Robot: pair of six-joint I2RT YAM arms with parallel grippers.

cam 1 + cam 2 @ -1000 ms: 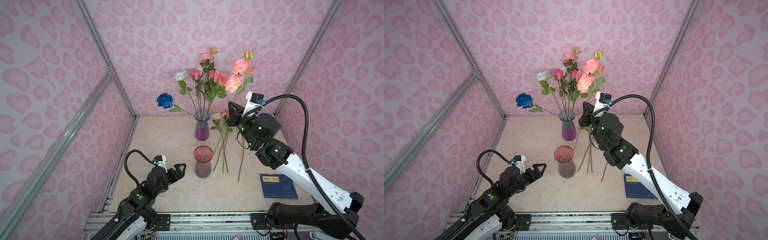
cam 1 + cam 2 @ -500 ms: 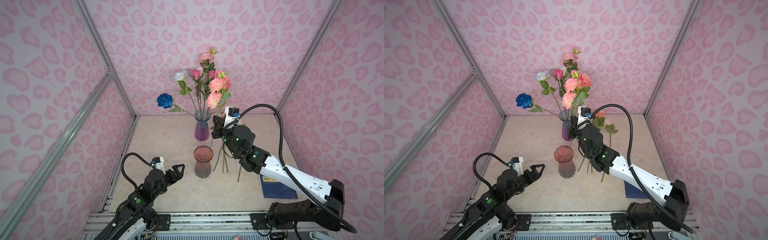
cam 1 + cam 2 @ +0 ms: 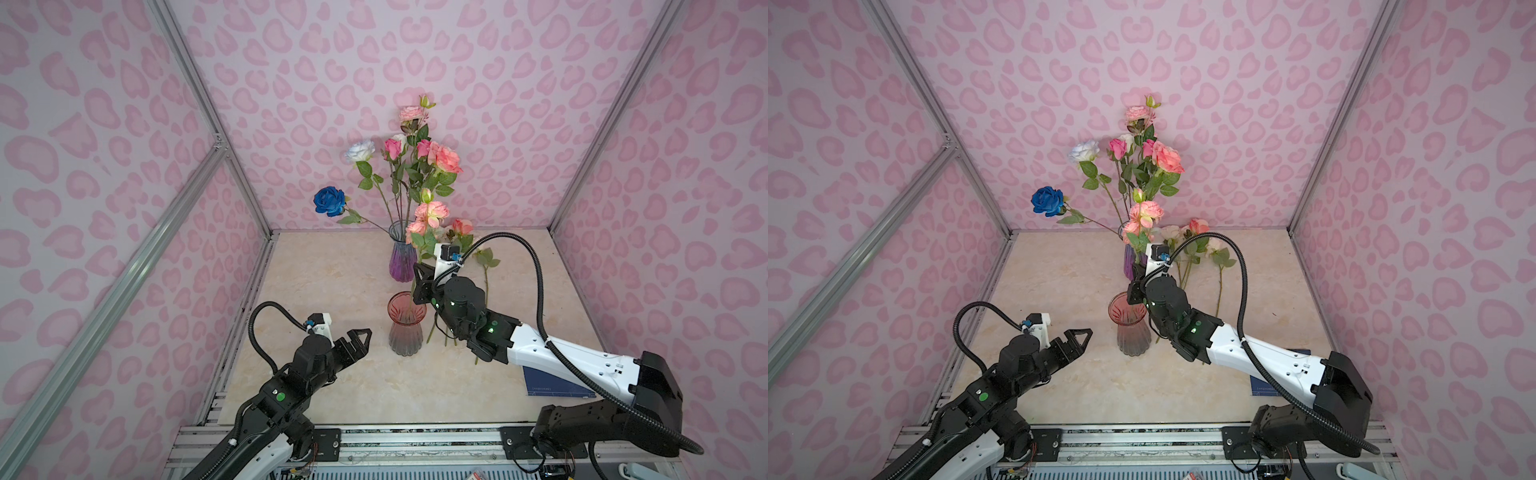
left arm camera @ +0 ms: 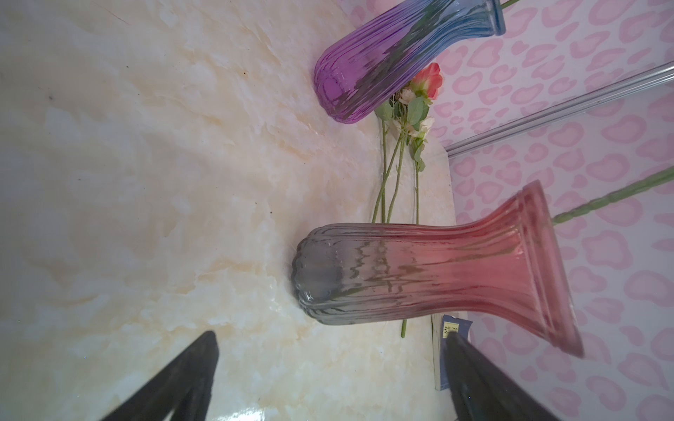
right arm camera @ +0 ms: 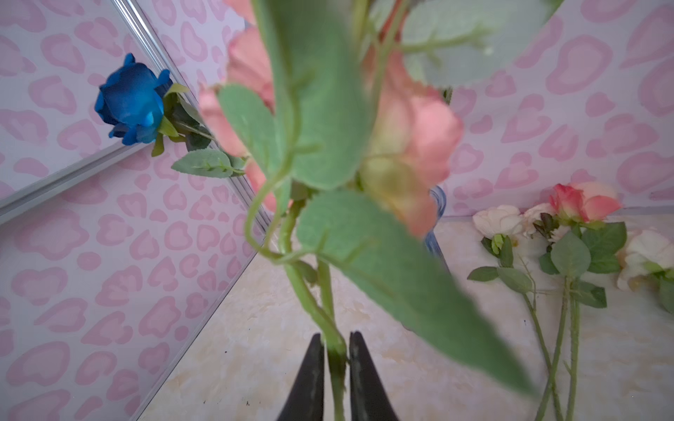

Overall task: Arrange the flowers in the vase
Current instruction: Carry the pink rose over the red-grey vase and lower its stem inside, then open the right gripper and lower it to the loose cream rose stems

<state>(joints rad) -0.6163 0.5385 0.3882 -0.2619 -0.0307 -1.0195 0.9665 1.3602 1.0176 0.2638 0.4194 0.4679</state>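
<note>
- The right arm [image 3: 561, 357] has swung in from high on the right and now reaches low toward the middle of the table.
- The right gripper [image 5: 336, 337] has carried the coral rose [image 3: 432, 212] down from beside the top of the bouquet. Its heads now sit low, in front of the purple vase [image 3: 401, 257].
- The rose's stem end, a second ago in the air, now dips into the mouth of the red vase [image 3: 405, 328].
- The right arm now covers part of the blue card [image 3: 540, 380], which was in full view before.

light: even, soft | shadows: faint | glare: tabletop [image 4: 255, 401] sheen | blur: close flowers [image 5: 412, 145] | edges: bowed
</note>
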